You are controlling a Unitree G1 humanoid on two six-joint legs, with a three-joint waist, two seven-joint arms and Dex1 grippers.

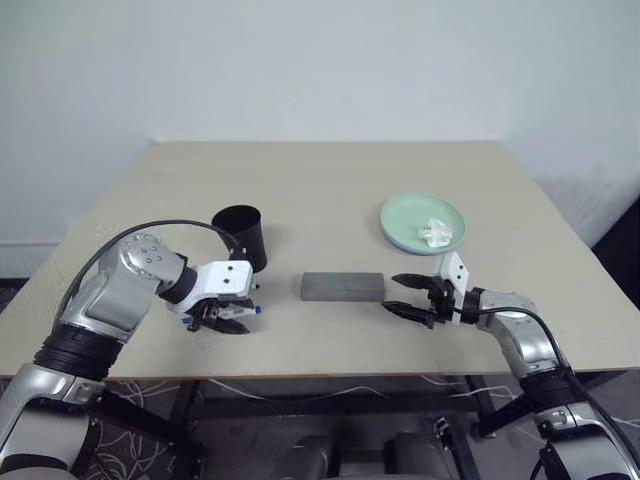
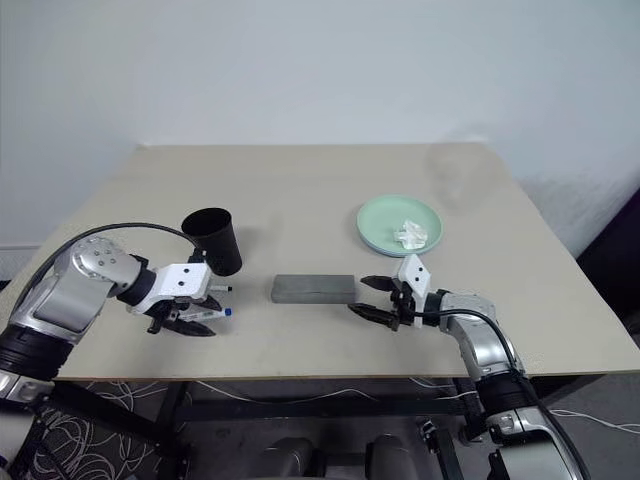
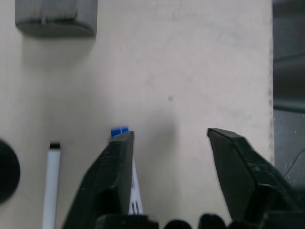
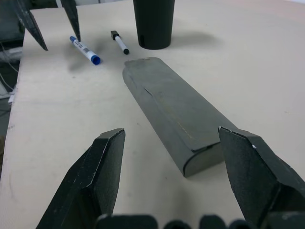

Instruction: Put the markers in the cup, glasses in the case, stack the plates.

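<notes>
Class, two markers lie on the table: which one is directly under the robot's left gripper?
The blue-capped marker: it lies beneath the open left gripper, beside one finger. The black-capped marker lies off to the side, nearer the cup.

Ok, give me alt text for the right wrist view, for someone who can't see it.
A closed grey glasses case lies on a beige table ahead of the open right gripper. Beyond it stand a black cup and two markers, blue-capped and black-capped.

a beige table (image 1: 330,190) carries a black cup (image 1: 241,236) standing upright near its left front, two markers, blue-capped (image 4: 86,50) and black-capped (image 4: 120,42), lying beside it, a closed grey case (image 1: 343,286) in the middle, and a mint green plate (image 1: 405,216) holding a white paper wad (image 1: 436,232) to the right.
</notes>
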